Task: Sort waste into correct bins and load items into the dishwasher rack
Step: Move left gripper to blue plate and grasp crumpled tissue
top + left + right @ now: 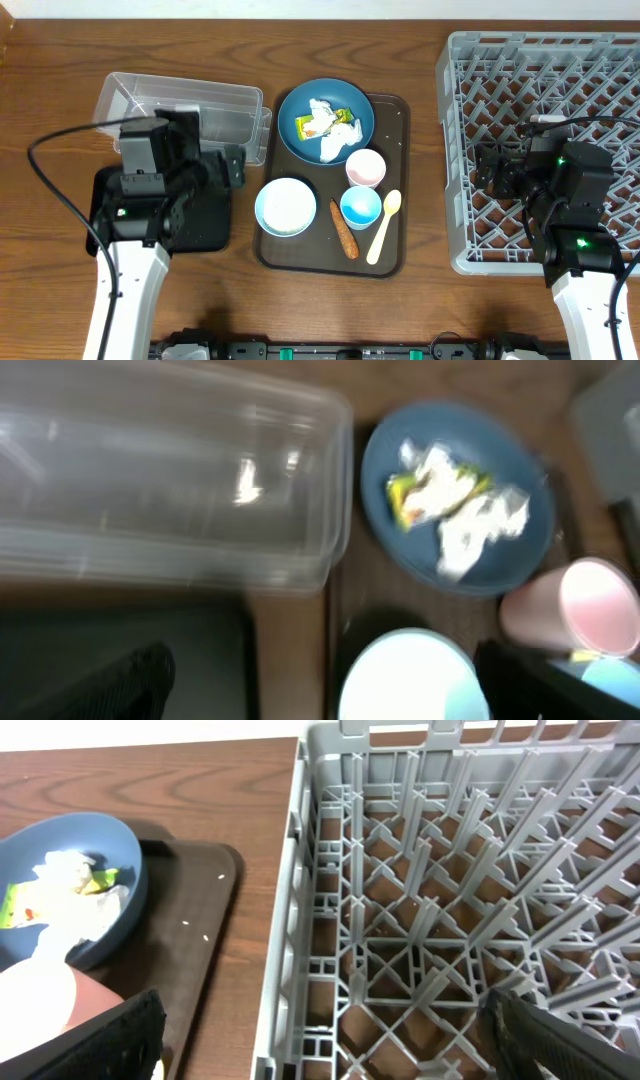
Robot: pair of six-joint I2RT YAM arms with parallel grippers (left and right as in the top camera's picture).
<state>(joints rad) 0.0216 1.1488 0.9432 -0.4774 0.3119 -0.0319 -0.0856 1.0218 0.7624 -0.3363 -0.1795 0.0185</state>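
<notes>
The left tool (230,167) is held open and empty at the edge of the black tray (205,225). In the overhead view the tissue (335,143) and wrapper (312,124) on the plate (362,112) are found near its 3 o'clock, and the tub (185,92) at its 11 o'clock. The right tool (492,170) is also seen open and empty above the rack (460,60), with the plate well apart toward its 9 o'clock, so the left arm is judged the nearer one for this waste. The carrot (344,229) is laid on the brown tray (392,160) with its long axis from 11 to 5 o'clock.
</notes>
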